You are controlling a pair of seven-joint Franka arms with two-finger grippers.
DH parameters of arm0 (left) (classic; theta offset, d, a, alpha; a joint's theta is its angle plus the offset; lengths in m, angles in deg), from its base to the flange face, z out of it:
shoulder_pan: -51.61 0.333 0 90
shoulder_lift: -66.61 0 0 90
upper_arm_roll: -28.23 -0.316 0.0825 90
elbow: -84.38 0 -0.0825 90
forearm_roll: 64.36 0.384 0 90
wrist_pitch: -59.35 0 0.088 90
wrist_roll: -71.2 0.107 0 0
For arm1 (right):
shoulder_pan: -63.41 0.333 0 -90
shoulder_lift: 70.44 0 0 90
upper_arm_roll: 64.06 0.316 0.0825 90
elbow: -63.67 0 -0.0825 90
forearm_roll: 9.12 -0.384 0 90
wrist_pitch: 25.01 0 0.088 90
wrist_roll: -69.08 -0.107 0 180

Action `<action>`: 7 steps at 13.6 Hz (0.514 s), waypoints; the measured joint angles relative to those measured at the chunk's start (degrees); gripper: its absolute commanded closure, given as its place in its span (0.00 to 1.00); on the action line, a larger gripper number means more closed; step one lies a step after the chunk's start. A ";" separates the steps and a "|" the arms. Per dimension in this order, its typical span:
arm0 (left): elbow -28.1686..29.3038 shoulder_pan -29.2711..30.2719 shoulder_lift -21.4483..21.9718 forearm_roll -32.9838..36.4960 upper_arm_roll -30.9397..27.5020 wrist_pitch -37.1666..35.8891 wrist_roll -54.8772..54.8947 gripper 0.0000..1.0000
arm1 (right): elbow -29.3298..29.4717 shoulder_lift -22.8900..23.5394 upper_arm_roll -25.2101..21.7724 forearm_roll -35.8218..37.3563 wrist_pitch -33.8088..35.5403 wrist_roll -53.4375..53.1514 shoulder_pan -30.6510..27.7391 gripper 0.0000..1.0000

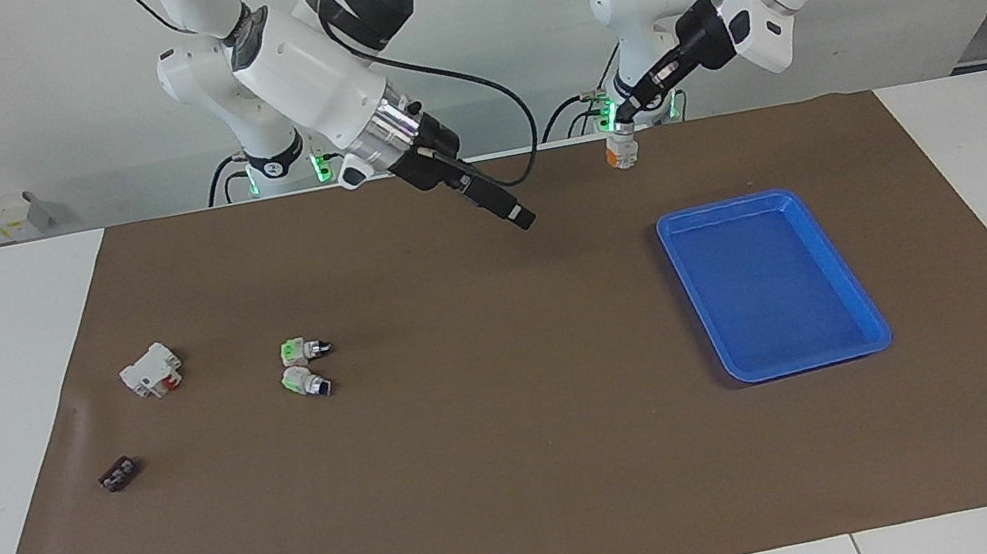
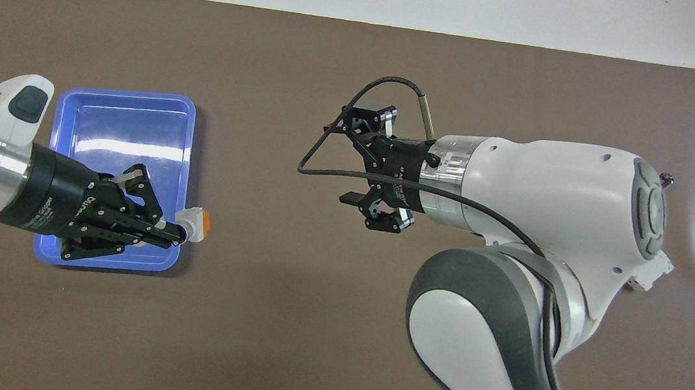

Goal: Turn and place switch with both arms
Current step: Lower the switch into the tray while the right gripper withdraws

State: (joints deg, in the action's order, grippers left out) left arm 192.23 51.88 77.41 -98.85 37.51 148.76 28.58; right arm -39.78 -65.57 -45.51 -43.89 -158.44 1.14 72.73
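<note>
The switch (image 1: 618,150) (image 2: 197,224), white-grey with an orange end block, hangs in the air with my left gripper (image 1: 625,116) (image 2: 178,236) shut on its knob end. The orange end points down in the facing view. It is over the mat, well in from the edge nearest the robots, beside the corner of the blue tray (image 1: 725,210) (image 2: 126,98). My right gripper (image 1: 515,215) (image 2: 358,157) is open with nothing between its fingers, up over the middle of the mat and well apart from the switch.
Two green-ended switches (image 1: 304,350) (image 1: 305,382) lie toward the right arm's end of the mat. Farther toward that end are a white-and-red breaker block (image 1: 151,370) (image 2: 651,277) and a small black part (image 1: 119,474). The right arm hides the green-ended switches in the overhead view.
</note>
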 measured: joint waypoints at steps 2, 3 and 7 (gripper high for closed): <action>2.09 0.36 0.23 2.95 -0.02 1.14 2.32 1.00 | -0.10 -0.01 -0.03 10.04 2.94 4.81 -2.61 0.00; 2.90 0.89 0.19 4.37 -0.02 1.40 3.87 1.00 | -0.15 0.00 -0.05 14.94 4.60 8.19 -4.05 0.00; 4.59 2.49 -3.56 13.29 -0.75 1.68 16.31 1.00 | -0.06 -0.04 -0.13 31.67 10.50 24.18 -9.66 0.00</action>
State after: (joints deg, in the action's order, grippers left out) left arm 196.82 54.37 73.86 -85.57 36.75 150.45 44.89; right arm -39.84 -65.61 -45.65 -12.22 -147.94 25.32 63.07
